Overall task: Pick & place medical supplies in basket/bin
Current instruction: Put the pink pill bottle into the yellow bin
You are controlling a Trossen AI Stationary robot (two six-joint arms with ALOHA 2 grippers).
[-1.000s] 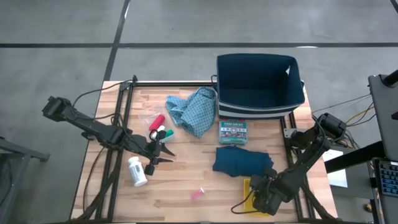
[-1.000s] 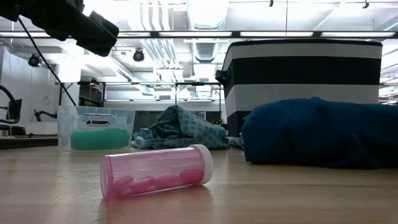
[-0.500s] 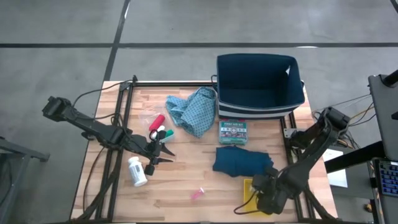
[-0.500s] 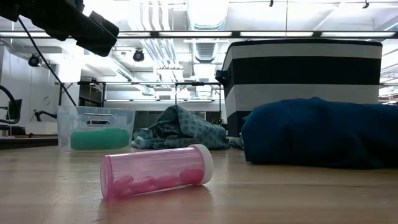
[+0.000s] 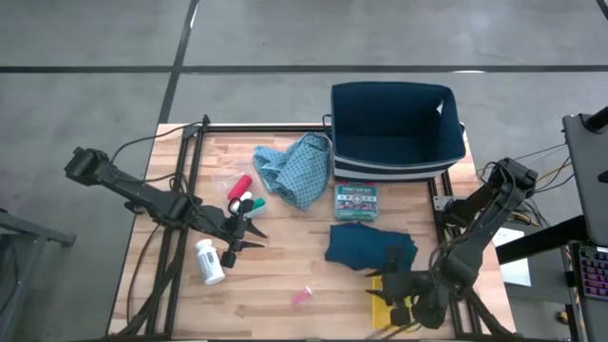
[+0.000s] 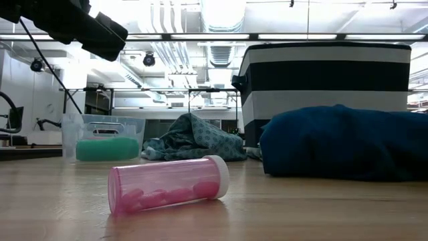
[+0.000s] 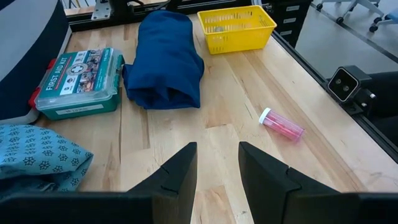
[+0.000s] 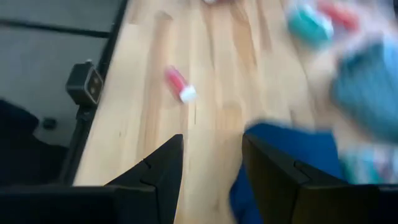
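Wooden slats make up the bench point(image 5: 285, 275), seen from above with a navy fabric bin point(image 5: 396, 128) at its far edge. The left gripper point(image 5: 249, 233) hangs over the near-left part, beside a white pill bottle point(image 5: 210, 262) and just near the small red, green and white cylinders point(image 5: 243, 195). A light-blue patterned cloth point(image 5: 294, 167) lies beside the bin, a boxed first-aid kit point(image 5: 357, 200) before it, and a dark teal folded cloth point(image 5: 371, 245) nearer still. The right gripper point(image 5: 397, 287) hovers by a yellow plastic basket point(image 5: 388, 302) at the near-right corner. A little pink vial point(image 5: 302, 297) lies apart.

From bench height, the pink vial point(image 6: 167, 183) lies on its side in front, the teal cloth point(image 6: 341, 142) and striped bin point(image 6: 326, 70) behind.

Past the left wrist, the fingers point(image 7: 173, 174) stand apart, holding nothing, above bare wood; the yellow basket point(image 7: 236, 27) sits beyond the teal cloth point(image 7: 164, 59).

Past the right wrist, the fingers point(image 8: 158, 168) also stand apart and empty, the pink vial point(image 8: 179, 86) ahead.
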